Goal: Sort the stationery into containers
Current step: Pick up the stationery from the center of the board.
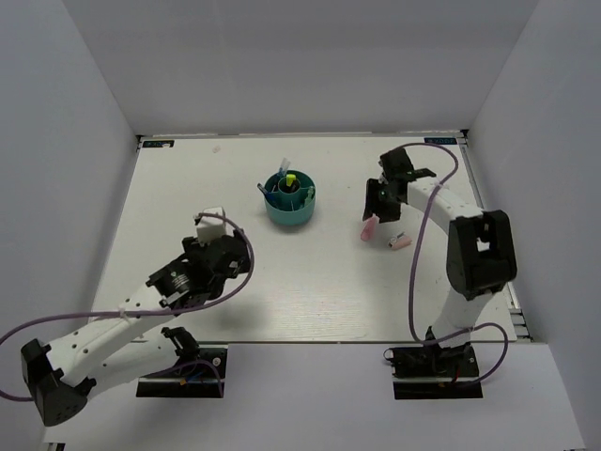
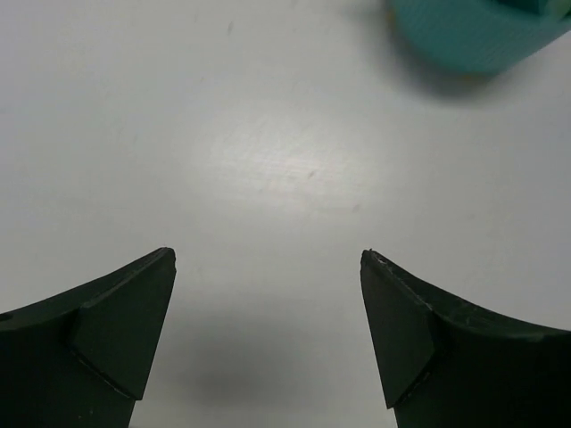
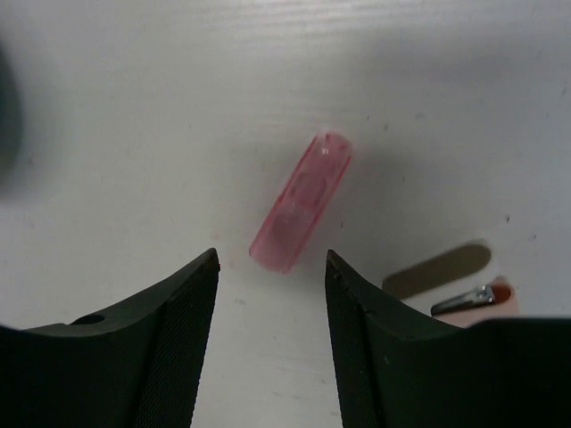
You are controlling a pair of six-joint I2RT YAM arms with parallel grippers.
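The round teal container (image 1: 288, 209) stands at the table's middle back, and its wall also shows in the left wrist view (image 2: 473, 36). A yellow-capped marker (image 1: 291, 178) and thin blue pens stand in it. Two pink highlighters lie on the table to its right, one (image 1: 370, 228) and another (image 1: 401, 242). My right gripper (image 1: 377, 205) hovers over the nearer one. In its wrist view the jaws (image 3: 272, 259) stand open, with the pink highlighter (image 3: 301, 202) lying just ahead of the fingertips and untouched. My left gripper (image 1: 228, 256) (image 2: 268, 254) is wide open over bare table, holding nothing.
The second pink highlighter (image 3: 473, 299), with a metal clip, lies close by the right finger. White walls enclose the table on three sides. Purple cables loop off both arms.
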